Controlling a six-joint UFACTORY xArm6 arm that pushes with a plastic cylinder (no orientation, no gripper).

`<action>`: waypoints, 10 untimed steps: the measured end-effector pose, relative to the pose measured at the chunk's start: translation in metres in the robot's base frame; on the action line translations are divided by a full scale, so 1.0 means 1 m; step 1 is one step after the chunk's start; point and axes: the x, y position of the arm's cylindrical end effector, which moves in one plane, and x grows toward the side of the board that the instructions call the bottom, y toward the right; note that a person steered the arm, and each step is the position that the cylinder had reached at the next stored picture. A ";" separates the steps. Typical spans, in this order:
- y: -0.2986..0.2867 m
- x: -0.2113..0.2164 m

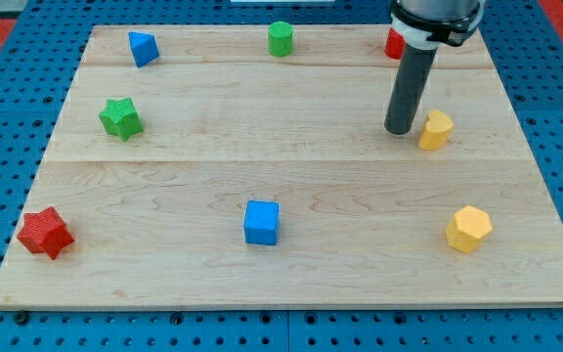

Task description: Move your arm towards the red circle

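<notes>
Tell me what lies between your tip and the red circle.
No block: in the camera view only bare board and my own rod separate my tip from the red circle, partly hidden behind it.

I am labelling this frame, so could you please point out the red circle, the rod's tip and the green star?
red circle (pixel 393 45): camera view, its visible left edge beside the rod.
my tip (pixel 399 131): camera view, the rod's very end.
green star (pixel 120 117): camera view, its top face.
</notes>
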 end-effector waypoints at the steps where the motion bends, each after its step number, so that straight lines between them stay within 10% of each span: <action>1: -0.015 0.000; 10: 0.016 -0.059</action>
